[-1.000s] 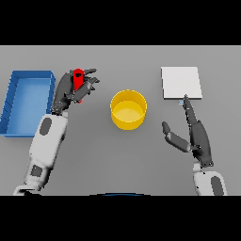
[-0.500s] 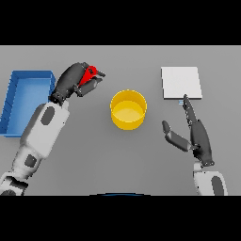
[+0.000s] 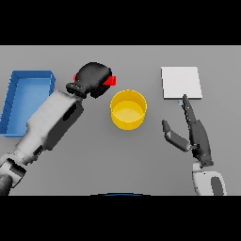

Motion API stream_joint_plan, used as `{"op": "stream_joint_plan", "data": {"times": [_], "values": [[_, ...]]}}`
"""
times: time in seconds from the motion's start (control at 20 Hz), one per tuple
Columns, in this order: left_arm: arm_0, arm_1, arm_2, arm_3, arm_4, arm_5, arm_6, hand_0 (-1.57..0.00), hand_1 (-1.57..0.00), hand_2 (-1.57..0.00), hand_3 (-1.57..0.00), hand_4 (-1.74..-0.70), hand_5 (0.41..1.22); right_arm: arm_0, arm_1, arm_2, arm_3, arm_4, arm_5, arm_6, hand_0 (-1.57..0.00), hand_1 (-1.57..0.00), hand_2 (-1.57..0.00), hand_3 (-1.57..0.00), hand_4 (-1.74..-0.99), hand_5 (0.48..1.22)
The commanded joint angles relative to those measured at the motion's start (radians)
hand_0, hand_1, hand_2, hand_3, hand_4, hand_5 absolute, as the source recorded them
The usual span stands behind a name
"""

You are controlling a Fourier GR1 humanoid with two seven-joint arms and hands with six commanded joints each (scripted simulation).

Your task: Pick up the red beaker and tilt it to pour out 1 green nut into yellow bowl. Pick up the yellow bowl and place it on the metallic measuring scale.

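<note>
My left hand (image 3: 94, 77) is raised above the table, shut on the red beaker (image 3: 110, 80). Only the beaker's ends peek out red on either side of the dark fingers; it lies tilted toward the yellow bowl (image 3: 128, 109), just left of and above the bowl's rim. The bowl stands in the middle of the table. I cannot make out any green nut. The metallic measuring scale (image 3: 181, 82) is a pale square plate at the back right. My right hand (image 3: 194, 132) rests open on the table below the scale, fingers straight and pointing toward it.
A blue tray (image 3: 24, 101) lies at the left edge of the table, partly hidden behind my left forearm.
My left hand has lifted the red beaker, carried it right toward the yellow bowl and tipped it over. The right hand has not moved.
</note>
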Motion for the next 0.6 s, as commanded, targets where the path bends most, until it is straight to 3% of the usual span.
{"op": "stream_joint_plan", "data": {"times": [0.0,0.2,0.3,0.45,0.55], "values": [[-0.024,0.005,-0.022,0.009,-0.026,-0.021,-0.002,-1.57,-1.57,-1.57,-1.49,-1.7,1.205,-0.004,0.002,-0.003,0.003,-0.008,0.003,0.007,0.0,0.0,0.0,0.0,-1.19,0.675],[-0.121,0.024,-0.126,0.06,-0.135,-0.118,-0.054,-1.57,-1.57,-1.57,-1.35,-1.72,1.215,0.019,0.021,-0.005,0.01,-0.036,0.011,-0.008,0.0,0.0,0.0,0.0,-1.197,0.659],[-0.16,0.018,-0.161,0.091,-0.173,-0.135,-0.087,-1.57,-1.57,-1.57,-1.29,-1.72,1.217,0.007,0.017,-0.015,0.009,-0.053,0.017,0.011,0.0,0.0,0.0,0.0,-1.206,0.639],[-0.2,0.016,-0.223,0.113,-0.226,-0.159,-0.161,-1.57,-1.57,-1.57,-1.43,-1.73,1.219,0.014,0.024,-0.01,0.014,-0.032,0.0,-0.004,0.0,0.0,0.0,0.0,-1.221,0.617],[-0.218,0.008,-0.265,0.114,-0.269,-0.17,-0.17,-1.57,-1.57,-1.57,-1.48,-1.73,1.22,0.008,0.025,-0.01,0.01,-0.019,-0.013,-0.007,0.0,0.0,0.0,0.0,-1.214,0.6]]}}
